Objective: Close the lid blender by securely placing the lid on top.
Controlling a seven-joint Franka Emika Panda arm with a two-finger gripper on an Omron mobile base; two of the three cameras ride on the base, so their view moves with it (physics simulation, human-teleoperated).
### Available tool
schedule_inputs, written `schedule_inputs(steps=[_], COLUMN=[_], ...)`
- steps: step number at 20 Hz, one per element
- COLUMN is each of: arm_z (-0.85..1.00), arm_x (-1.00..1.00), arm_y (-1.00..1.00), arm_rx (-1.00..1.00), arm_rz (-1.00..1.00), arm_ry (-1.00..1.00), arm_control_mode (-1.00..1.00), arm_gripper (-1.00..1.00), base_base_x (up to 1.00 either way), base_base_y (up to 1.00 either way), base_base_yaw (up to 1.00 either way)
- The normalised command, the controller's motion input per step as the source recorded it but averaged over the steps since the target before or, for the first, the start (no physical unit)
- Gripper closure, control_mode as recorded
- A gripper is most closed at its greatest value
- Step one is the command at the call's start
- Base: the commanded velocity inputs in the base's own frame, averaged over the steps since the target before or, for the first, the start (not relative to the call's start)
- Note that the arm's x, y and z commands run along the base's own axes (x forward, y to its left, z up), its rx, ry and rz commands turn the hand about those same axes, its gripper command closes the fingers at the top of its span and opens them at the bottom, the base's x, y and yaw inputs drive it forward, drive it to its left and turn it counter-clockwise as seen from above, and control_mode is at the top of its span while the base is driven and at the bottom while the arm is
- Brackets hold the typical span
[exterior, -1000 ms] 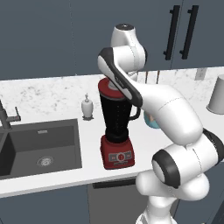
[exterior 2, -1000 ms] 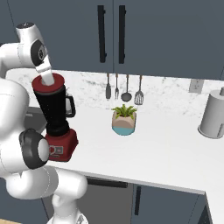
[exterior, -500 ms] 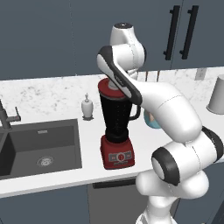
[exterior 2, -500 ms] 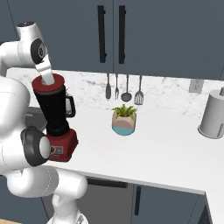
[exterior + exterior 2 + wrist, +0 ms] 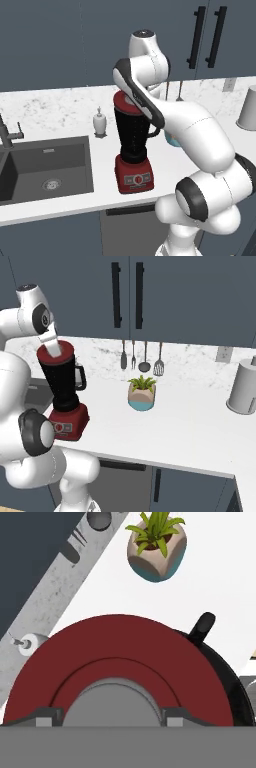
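Kitchen counter (image 5: pixel 190 421), simulated scene: the blender (image 5: pixel 133 150) stands upright near the front edge, red base w/ grey control panel facing the robot, black jar tapering down into it, side handle (image 5: pixel 80 377) turned toward the potted plant (image 5: pixel 141 393). The red lid (image 5: pixel 51 354) sits on top of the jar, tilted, its back edge still raised above the rim; from the hand camera the lid (image 5: pixel 120 662) is a wide red disc w/ grey centre cap, covering nearly all of the jar mouth, the black rim and handle peeking out at its right. The gripper (image 5: pixel 109 716) is right over the grey cap, its two dark tips flanking the cap left and right, so the fingers (image 5: pixel 46 716) are spread about as wide as the cap; whether they press it or just bracket it can't be told. In the left base view the arm's forearm crosses in front of the lid (image 5: pixel 124 104). A small white soap bottle (image 5: pixel 99 123) stands just left of the blender, by the sink (image 5: pixel 45 165). Utensils (image 5: pixel 140 356) hang on the back wall behind the plant; a grey canister (image 5: pixel 244 387) sits well apart at far right.
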Motion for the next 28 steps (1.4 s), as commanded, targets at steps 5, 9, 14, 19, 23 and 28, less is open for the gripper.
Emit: schedule_inputs(steps=[5, 9, 14, 19, 23, 28], arm_z=[-0.39, -0.09, 0.02, 0.02, -0.09, -0.50], arm_x=[0.06, 0.03, 0.00, -0.21, -0.11, -0.11], arm_y=[-0.01, -0.14, -0.29, -0.30, -0.24, -0.01], arm_rx=[0.00, 0.00, 0.00, 0.00, 0.00, 0.00], arm_rz=[-0.25, -0.25, -0.21, -0.08, -0.02, 0.00], arm_ry=[0.08, 0.17, 0.15, 0.00, 0.00, 0.01], arm_control_mode=[-1.00, -1.00, -1.00, -1.00, -1.00, -1.00], arm_gripper=[1.00, 1.00, 1.00, 1.00, 1.00, 1.00], base_base_x=[0.00, 0.00, 0.00, 0.00, 0.00, 0.00], base_base_y=[0.00, 0.00, 0.00, 0.00, 0.00, 0.00], base_base_yaw=[0.00, 0.00, 0.00, 0.00, 0.00, 0.00])
